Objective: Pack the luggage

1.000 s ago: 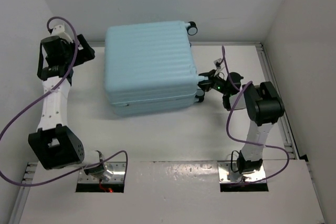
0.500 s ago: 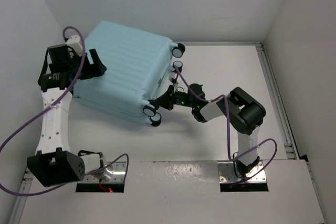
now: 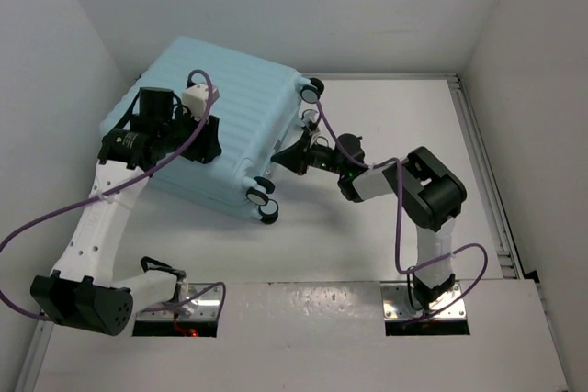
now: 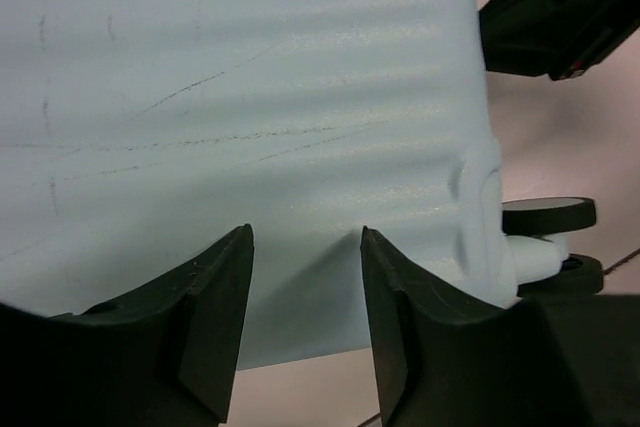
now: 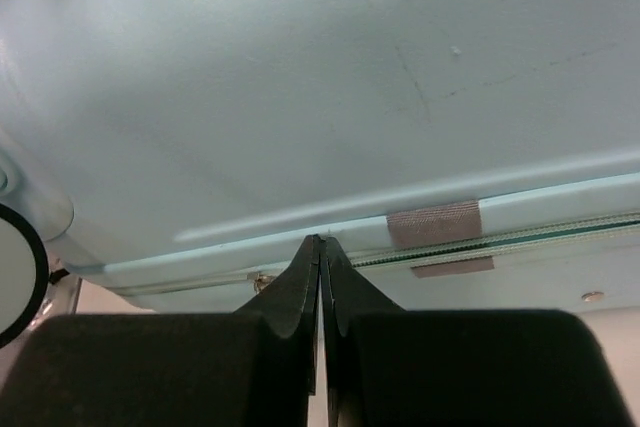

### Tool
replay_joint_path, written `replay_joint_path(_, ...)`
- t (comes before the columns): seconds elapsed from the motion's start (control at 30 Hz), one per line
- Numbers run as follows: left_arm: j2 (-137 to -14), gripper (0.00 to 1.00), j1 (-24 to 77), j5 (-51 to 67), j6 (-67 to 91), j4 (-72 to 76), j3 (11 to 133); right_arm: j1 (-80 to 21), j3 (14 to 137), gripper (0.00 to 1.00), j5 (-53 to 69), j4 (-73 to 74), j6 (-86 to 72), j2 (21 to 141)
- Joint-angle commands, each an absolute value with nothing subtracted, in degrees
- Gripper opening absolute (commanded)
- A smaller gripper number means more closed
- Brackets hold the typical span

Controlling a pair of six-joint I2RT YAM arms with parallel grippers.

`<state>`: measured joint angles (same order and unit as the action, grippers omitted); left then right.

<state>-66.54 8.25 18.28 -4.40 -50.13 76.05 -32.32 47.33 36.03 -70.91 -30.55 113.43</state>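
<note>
The luggage, a pale aqua ribbed hard-shell suitcase, lies closed and skewed at the back left, with its black wheels facing the right arm. My left gripper hovers over its ribbed top. In the left wrist view this gripper has its jaws apart with nothing between them. My right gripper is shut, and its tips press against the seam on the suitcase's wheel-end side. A small zipper pull sits just left of those tips.
White walls close in the table on the left, back and right. A metal rail runs along the right side. Purple cables loop off both arms. A grey fabric tab crosses the zipper line.
The suitcase has swung round and slid left, its wheels now toward the front right. My left arm moved from beside it to over its top, jaws narrowing. My right arm followed the wheel end.
</note>
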Motion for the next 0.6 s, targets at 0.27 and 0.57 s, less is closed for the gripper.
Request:
replay_joint_path(0.27, -65.8, 0.62, 11.3, 8.6, -8.3, -44.9, 74.3, -31.4, 39.6, 0.49, 43.5, -79.4, -28.9, 109.0)
replay_joint_path(0.57, -65.2, 0.69, 13.0, 6.4, -7.7, -43.3, 73.0, -26.0, 35.2, 0.68, 46.6, -79.1, -28.6, 106.3)
